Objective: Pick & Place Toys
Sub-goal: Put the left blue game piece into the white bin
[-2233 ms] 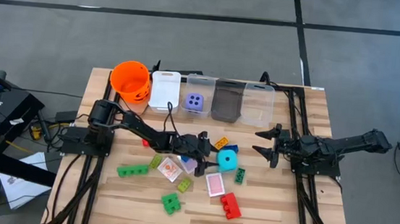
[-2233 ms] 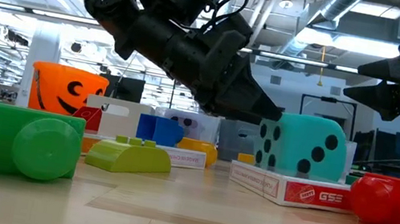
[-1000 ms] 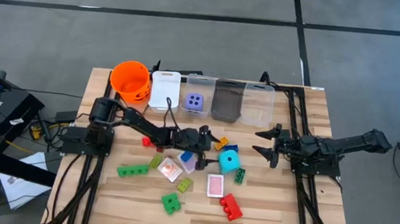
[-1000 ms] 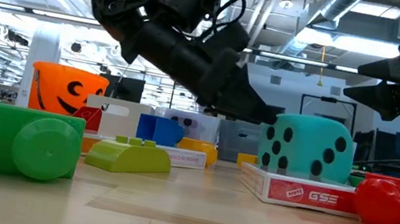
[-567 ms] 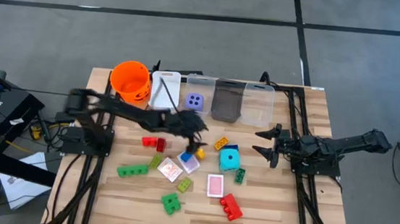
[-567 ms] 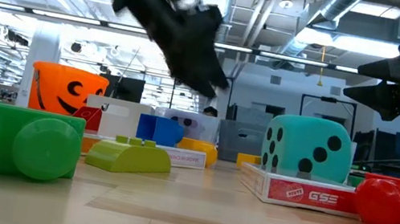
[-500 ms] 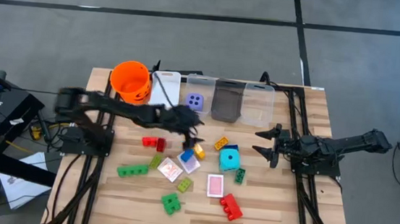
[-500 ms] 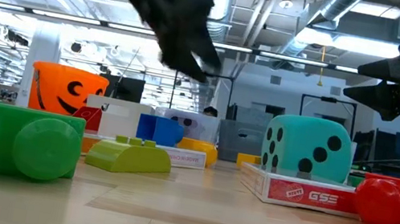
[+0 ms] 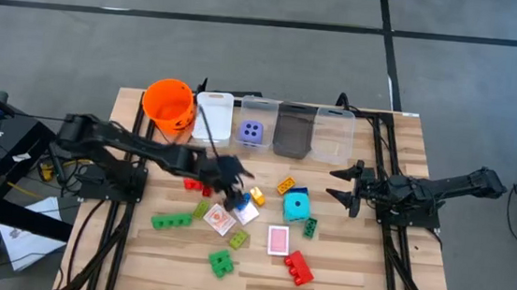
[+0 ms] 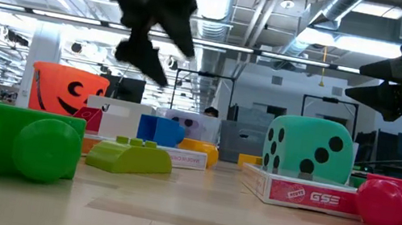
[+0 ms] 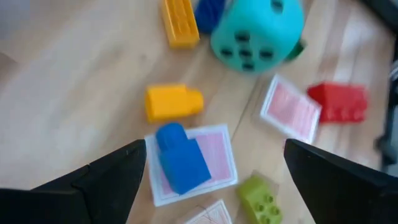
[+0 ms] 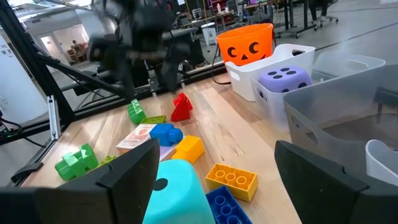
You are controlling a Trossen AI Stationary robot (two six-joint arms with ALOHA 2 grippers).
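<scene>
table (image 9: 351, 266): light wood slats; toys scattered mid-table, bins along the far edge.
pumpkin bucket (image 9: 169, 103): orange, far edge, beyond the left gripper, well apart from it.
cyan die (image 9: 295, 206): upright on the wood, between the two grippers; in the left wrist view (image 11: 257, 29) it sits past the open fingers.
purple die (image 9: 252, 132): inside a clear bin, beyond the left gripper.
long green brick (image 9: 171, 221): lies flat, long axis roughly across the table, on the near side of the left gripper.
red brick (image 9: 298, 267): flat, long axis diagonal, nearer the table's front edge.
pink card (image 9: 277, 240): flat, face down, just beside the red brick.
blue brick (image 11: 181, 158): flat on a pink-backed card, directly under the left gripper, between its fingers but not touching; long axis tilted.
yellow brick (image 11: 173, 101): just beyond the blue brick, apart from it.
left gripper (image 9: 233, 184): raised above the blue brick, jaws wide apart, holding nothing.
right gripper (image 9: 341, 185): raised at the table's right side, jaws parted, empty, well apart from the cyan die.
</scene>
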